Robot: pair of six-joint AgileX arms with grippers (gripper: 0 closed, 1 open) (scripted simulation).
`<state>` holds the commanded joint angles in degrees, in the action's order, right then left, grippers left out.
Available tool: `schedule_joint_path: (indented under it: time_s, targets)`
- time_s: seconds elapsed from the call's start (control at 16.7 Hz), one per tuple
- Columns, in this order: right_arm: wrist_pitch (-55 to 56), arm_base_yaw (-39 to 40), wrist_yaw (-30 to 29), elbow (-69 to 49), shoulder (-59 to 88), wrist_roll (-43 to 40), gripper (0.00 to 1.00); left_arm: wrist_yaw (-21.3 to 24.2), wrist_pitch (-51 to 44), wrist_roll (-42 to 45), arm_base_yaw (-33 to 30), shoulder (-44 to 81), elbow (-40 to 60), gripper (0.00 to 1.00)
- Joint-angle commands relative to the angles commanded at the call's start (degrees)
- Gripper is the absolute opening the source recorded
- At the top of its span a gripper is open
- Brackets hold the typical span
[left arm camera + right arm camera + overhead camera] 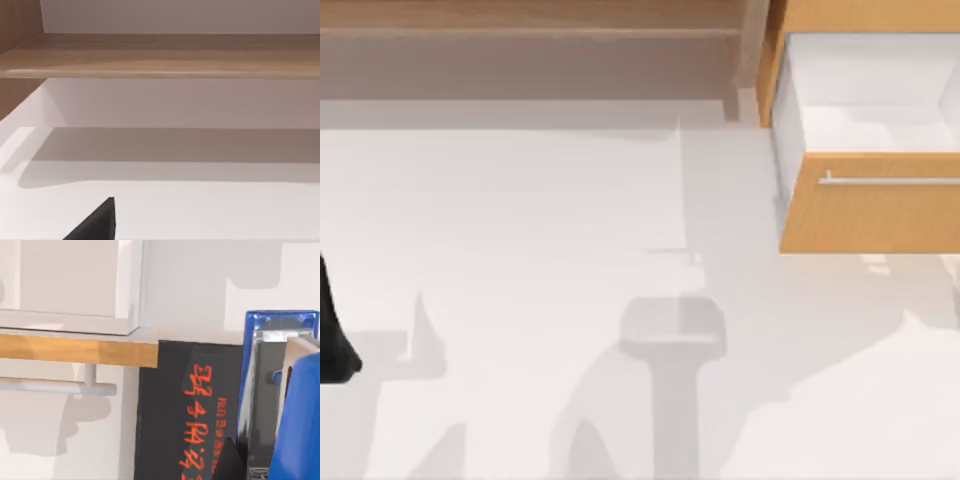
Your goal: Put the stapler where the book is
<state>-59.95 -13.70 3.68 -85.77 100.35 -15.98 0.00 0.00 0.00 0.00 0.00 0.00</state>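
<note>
The counter [520, 300] is a smooth, matt white surface that takes soft shadows without glare. The drawer [870, 215] has a front of warm, light wood with a fine grain and a satin finish, its inner walls are plain matt white, and its handle [890, 181] is a slim bar of brushed, pale metal. The shelf [160, 55] is a browner wood, smooth and faintly sheened along its edge. The stapler [300, 420] has glossy blue plastic over bright, reflective metal. The book [185, 410] has a matt black cover with red printed characters.
</note>
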Motion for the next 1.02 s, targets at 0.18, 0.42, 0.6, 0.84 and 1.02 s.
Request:
schedule_joint_path:
  time_s: [0.18,0.42,0.6,0.84,1.02]
  targets:
    - [2.2,-3.3,-0.3,4.6,1.8,-1.8,0.00,0.0,0.0,0.0,0.0,0.0,0.0,1.00]
    - [5.2,-6.2,-1.3,7.9,5.7,-3.5,0.00,0.0,0.0,0.0,0.0,0.0,0.0,1.00]
    - [6.0,-6.8,-1.6,8.5,6.8,-3.9,0.00,0.0,0.0,0.0,0.0,0.0,0.0,1.00]
    - [5.9,-6.5,-1.6,8.4,6.6,-3.8,0.00,0.0,0.0,0.0,0.0,0.0,0.0,1.00]
    - [7.9,-6.8,-1.7,9.5,7.5,-3.7,0.00,0.0,0.0,0.0,0.0,0.0,0.0,1.00]
